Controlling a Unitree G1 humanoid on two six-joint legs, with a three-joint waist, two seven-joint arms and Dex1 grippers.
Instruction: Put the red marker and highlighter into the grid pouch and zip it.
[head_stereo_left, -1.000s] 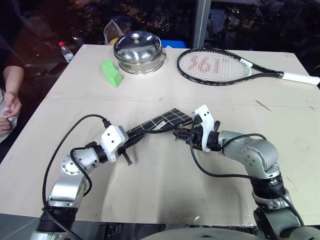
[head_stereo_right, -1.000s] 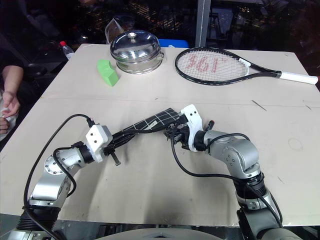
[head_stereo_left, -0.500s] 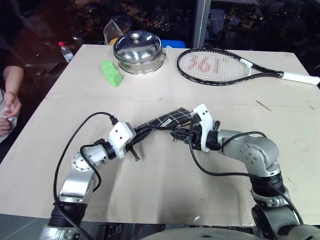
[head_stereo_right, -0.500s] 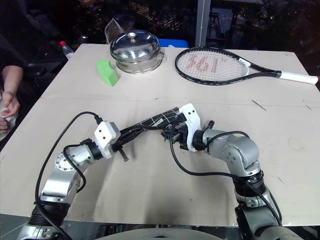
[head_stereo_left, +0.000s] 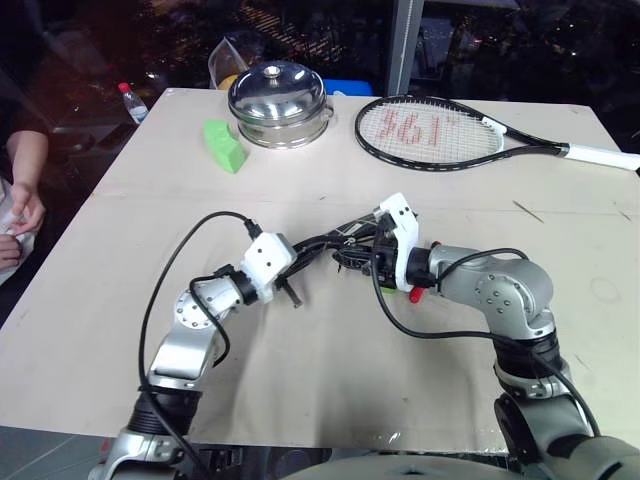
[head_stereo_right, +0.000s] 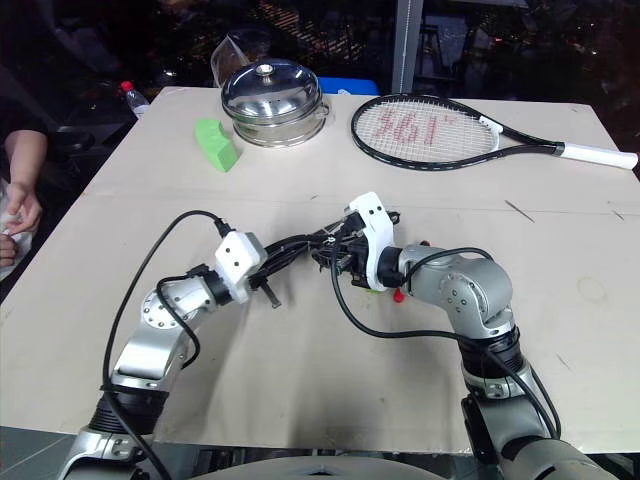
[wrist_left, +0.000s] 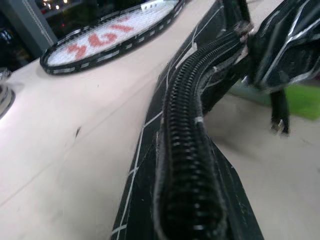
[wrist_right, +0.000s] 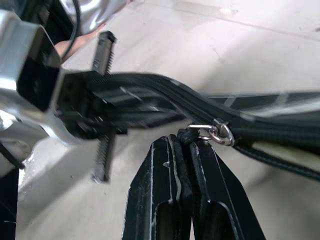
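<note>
The grid pouch (head_stereo_left: 330, 241) hangs bowed above the middle of the table, stretched between my two grippers. My left gripper (head_stereo_left: 298, 259) is shut on its near end; the closed zipper teeth (wrist_left: 186, 150) run away from it along the pouch's top edge. My right gripper (wrist_right: 183, 141) is shut on the zipper pull, just by its metal ring (wrist_right: 219, 134). A lime-green patch (wrist_left: 300, 100) shows behind the pouch; I cannot tell whether it is the highlighter. The red marker is hidden.
A small red bit (head_stereo_left: 413, 295) sits under my right wrist; I cannot tell what it is. A steel pot (head_stereo_left: 278, 100), a green wedge block (head_stereo_left: 224, 146) and a tennis racket (head_stereo_left: 430, 130) lie at the back. A person's hand (head_stereo_left: 20, 212) rests at the left edge.
My left gripper has moved right, toward the right gripper, with the pouch's end in it. The pouch, drawn out long before, now buckles between them. The right gripper has barely shifted.
</note>
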